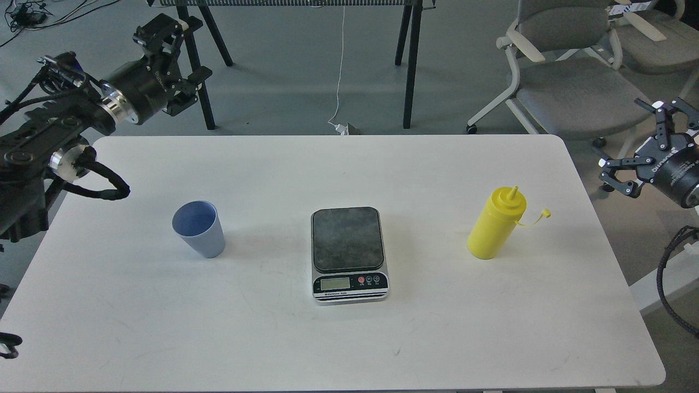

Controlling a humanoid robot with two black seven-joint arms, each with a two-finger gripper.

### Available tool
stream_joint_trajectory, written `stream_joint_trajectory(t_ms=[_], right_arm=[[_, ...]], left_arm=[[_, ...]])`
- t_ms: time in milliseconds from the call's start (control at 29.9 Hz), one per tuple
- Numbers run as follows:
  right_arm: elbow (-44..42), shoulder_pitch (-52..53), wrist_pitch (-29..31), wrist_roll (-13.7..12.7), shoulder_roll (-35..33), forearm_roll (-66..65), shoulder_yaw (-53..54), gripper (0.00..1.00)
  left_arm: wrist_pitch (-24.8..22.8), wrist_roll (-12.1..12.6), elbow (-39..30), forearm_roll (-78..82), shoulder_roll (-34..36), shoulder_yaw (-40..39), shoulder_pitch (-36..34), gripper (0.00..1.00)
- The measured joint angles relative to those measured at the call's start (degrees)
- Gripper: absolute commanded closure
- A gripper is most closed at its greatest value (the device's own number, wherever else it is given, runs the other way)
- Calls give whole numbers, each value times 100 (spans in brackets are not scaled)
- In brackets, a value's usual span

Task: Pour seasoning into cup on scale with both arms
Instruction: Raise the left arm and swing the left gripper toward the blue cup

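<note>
The light blue ribbed cup (199,229) stands upright on the left part of the white table (349,338). At the table's centre lies the scale (348,240), nothing on its dark platform, display toward me. The yellow seasoning bottle (496,225) stands on the right, its tethered cap hanging off to the right. My left gripper (183,61) hovers open beyond the table's far left corner, well away from the cup. My right gripper (636,141) is open too, off the table's right edge, level with the bottle and apart from it. Neither holds anything.
Grey office chairs (568,82) stand behind the far right corner. Black legs of a stand (409,65) and a white cable (339,65) are on the floor behind the table. A black cable loop (669,273) hangs by the right edge.
</note>
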Motion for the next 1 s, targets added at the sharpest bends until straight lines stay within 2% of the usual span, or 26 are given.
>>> stream_joint_trajectory(t_ms=[301,769,1003], right_arm=[[-9,-27,0,15,7,0,7,2],[27,-30,0,15,148,9,0,2],[37,-78,0,15,132,17,3,2]], left_arm=[[0,0,-1,-322,62,-34,14,0],[0,0,342,-1045,98,-846,-10,0],[0,0,322,-321,686,-819,-583,0]])
